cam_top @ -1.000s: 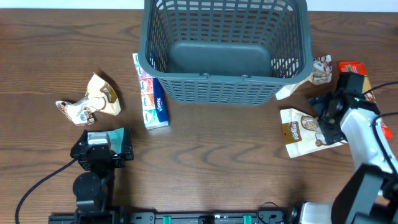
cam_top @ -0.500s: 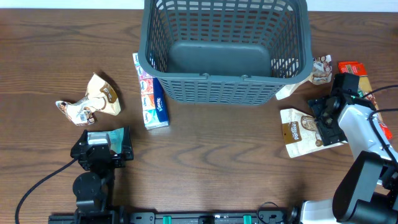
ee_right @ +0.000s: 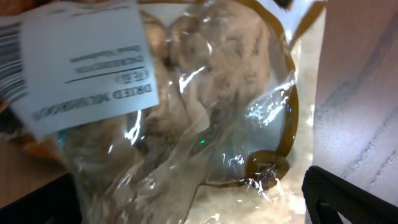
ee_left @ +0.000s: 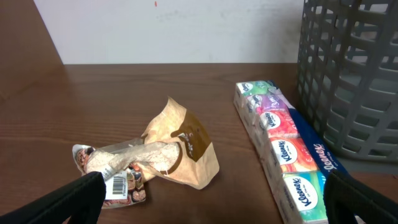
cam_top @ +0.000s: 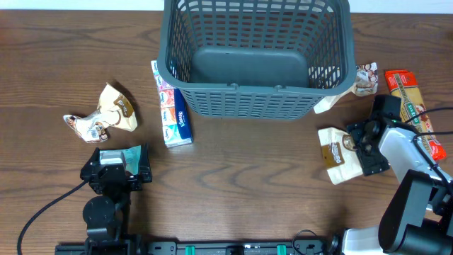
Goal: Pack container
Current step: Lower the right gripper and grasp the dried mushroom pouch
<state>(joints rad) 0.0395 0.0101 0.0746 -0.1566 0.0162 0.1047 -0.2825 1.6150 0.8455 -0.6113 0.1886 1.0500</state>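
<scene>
Sliding in over the beige mushroom packet (cam_top: 338,152), the right pincer (cam_top: 362,145) now straddles it with jaws wide, uncovering a red-orange packet (cam_top: 407,99) beside it. This looks like the first pick, since the container (cam_top: 248,105) sits empty at the far middle of the surface (cam_top: 248,184), and the left pincer (cam_top: 117,164) waits unmoved, equally wide and holding nothing. Readable are "DRIED MUSHROOM", upside down on the packet's white label (ee_right: 81,62), and "Kleenex" on the tissue pack (ee_left: 289,165).
</scene>
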